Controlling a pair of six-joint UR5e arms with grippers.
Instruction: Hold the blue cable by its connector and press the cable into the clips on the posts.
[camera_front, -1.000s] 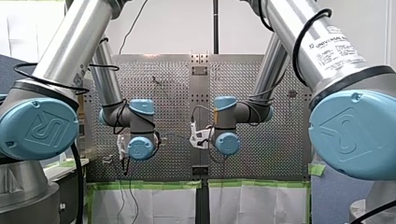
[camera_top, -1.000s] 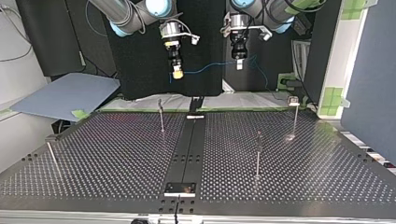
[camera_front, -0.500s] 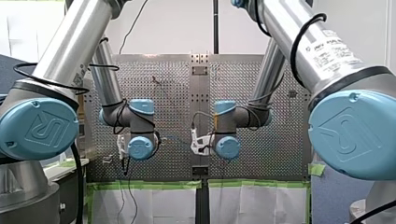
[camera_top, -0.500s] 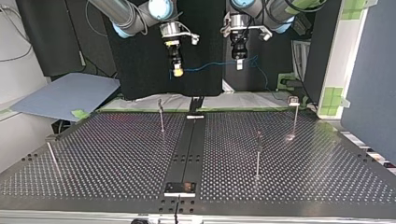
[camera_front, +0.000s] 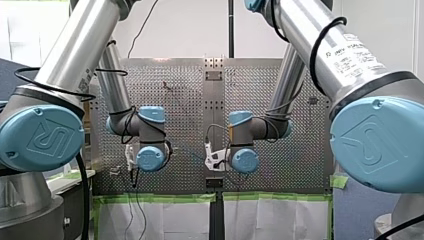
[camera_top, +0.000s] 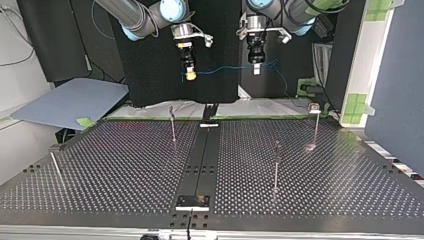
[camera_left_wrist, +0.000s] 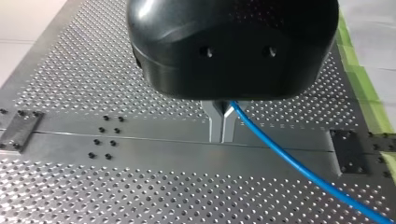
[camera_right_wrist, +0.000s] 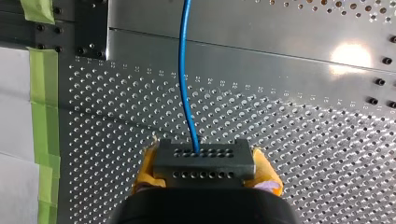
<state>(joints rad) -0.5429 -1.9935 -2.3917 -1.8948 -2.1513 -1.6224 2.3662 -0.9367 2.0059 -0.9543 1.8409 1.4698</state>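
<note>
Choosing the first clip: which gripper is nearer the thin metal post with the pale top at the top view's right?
Left. My left gripper hangs above the thin metal post, slightly toward the view's middle; my right gripper hangs beyond the middle.

A: Top view: my right tool (camera_top: 190, 76) at left, my left tool (camera_top: 255, 69) at right, both high over the far side of the surface (camera_top: 125, 165), cable (camera_top: 225, 70) strung between them.
B: Connector (camera_right_wrist: 204, 163) sits in my right tool. Posts (camera_top: 172, 127) stand below, well apart.
</note>
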